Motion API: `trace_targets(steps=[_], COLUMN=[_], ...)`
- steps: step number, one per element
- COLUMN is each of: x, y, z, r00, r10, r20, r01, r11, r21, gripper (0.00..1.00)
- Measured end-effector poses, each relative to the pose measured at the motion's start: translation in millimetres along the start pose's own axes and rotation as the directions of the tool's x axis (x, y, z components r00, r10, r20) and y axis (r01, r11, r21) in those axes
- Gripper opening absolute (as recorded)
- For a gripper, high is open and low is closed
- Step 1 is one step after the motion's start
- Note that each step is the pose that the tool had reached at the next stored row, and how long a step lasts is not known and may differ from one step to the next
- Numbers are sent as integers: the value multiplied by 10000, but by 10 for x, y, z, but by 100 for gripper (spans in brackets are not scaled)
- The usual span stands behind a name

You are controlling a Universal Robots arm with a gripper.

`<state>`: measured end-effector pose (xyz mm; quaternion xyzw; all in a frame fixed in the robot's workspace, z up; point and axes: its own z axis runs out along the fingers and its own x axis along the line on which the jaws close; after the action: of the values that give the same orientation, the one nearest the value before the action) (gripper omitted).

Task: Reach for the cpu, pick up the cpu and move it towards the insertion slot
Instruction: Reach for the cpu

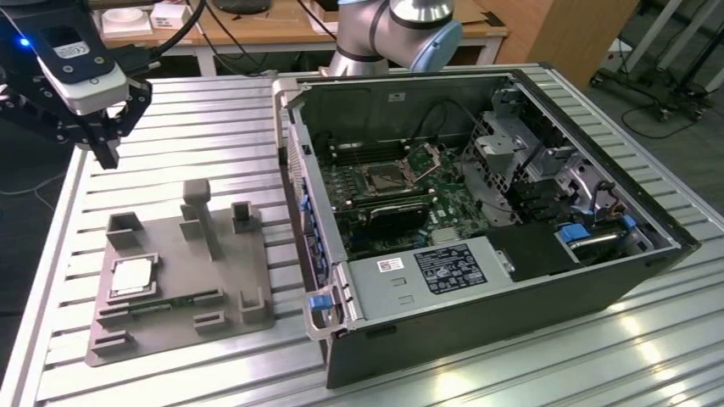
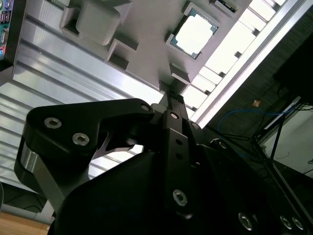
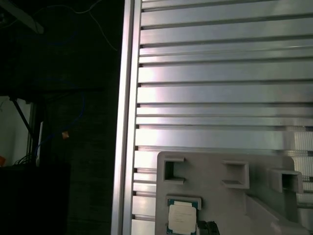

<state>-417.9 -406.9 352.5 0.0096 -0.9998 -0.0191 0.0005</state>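
The tabletop [image 1: 192,144] was a bed of ribbed aluminium slats, with a wooden desk [image 1: 260,34] and loose cables behind it. The cpu [image 1: 132,277] lay flat in a recess of the grey plastic tray [image 1: 169,246], near the tabletop's edge at the exterior view's left. The hand [image 1: 108,153] hung above the slats beyond the tray, fingers drawn together, holding nothing. The insertion slot [image 1: 385,176] sat inside the open computer case [image 1: 476,314], well apart from the cpu.

The cpu [image 1: 132,277] lies in the tray [image 1: 232,267] at lower left of the exterior view; the computer case [image 1: 487,318] stands to its right, the insertion slot [image 1: 388,176] inside; the gripper [image 1: 108,158] hangs upper left.
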Motion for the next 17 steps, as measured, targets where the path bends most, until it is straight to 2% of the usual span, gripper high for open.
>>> trace_targets(steps=[17], x=[172], y=[3], z=[0], r00=[10000], r10=[0], r20=[0], r01=[0], r11=[10000], r21=[0], gripper=[11])
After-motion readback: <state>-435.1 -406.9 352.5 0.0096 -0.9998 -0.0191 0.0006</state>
